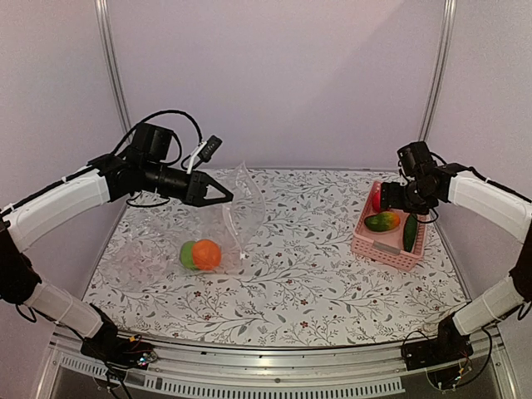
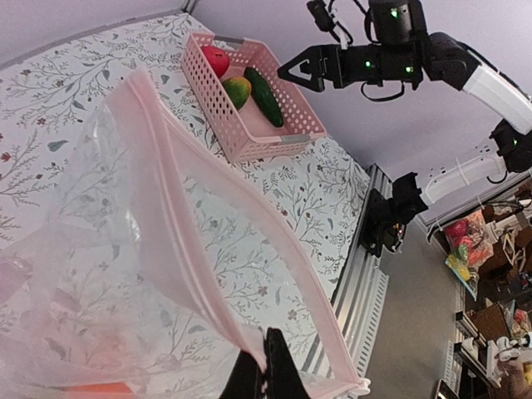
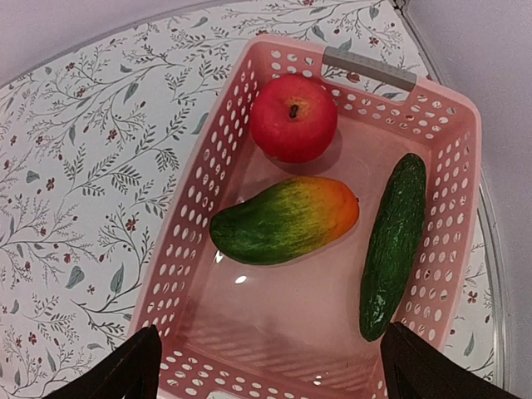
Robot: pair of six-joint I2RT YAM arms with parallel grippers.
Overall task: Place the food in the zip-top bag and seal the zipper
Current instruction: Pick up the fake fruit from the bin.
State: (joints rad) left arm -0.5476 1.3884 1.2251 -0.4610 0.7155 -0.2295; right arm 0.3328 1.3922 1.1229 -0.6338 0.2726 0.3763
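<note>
My left gripper (image 1: 226, 198) is shut on the rim of the zip-top bag (image 1: 166, 237) and holds its mouth lifted and open; the pinch shows in the left wrist view (image 2: 270, 366). The zipper (image 2: 199, 233) is a pale pink strip along the mouth. The orange (image 1: 207, 254) and green apple (image 1: 188, 254) lie inside the bag on the table. My right gripper (image 1: 391, 199) is open above the pink basket (image 3: 208, 179), which holds the red apple (image 3: 293, 118), mango (image 3: 284, 219) and cucumber (image 3: 392, 244).
The basket (image 1: 378, 248) stands at the table's right side. The flowered tablecloth (image 1: 316, 266) covers the table between bag and basket. Metal frame posts (image 1: 112, 75) stand at the back corners.
</note>
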